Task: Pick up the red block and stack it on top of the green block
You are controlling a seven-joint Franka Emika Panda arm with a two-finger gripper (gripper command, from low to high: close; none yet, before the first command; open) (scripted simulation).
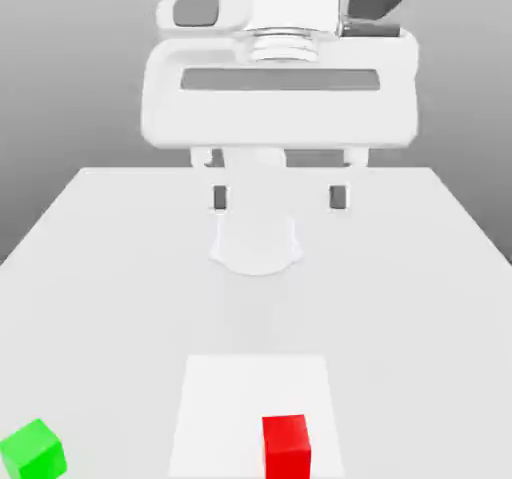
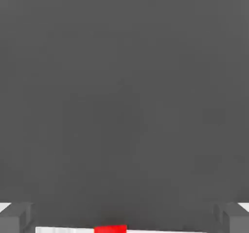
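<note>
The red block [image 1: 287, 445] stands on a white square patch [image 1: 225, 397] near the table's front edge, slightly toward the exterior view's right. The green block [image 1: 32, 450] sits on the bare table at the front, far toward the exterior view's left, well apart from the red one. My gripper [image 1: 279, 199] hangs high above the back of the table, open, its two dark fingertips [image 1: 220, 199] spread wide with nothing between them. In the hand view the fingertips [image 2: 17, 218] show at the bottom corners, and a sliver of the red block [image 2: 110, 229] shows on the white patch [image 2: 63, 229].
The white table [image 1: 100, 267] stretches between my hand and the blocks. The arm's white base [image 1: 256, 242] stands at the table's back centre. A grey backdrop lies behind.
</note>
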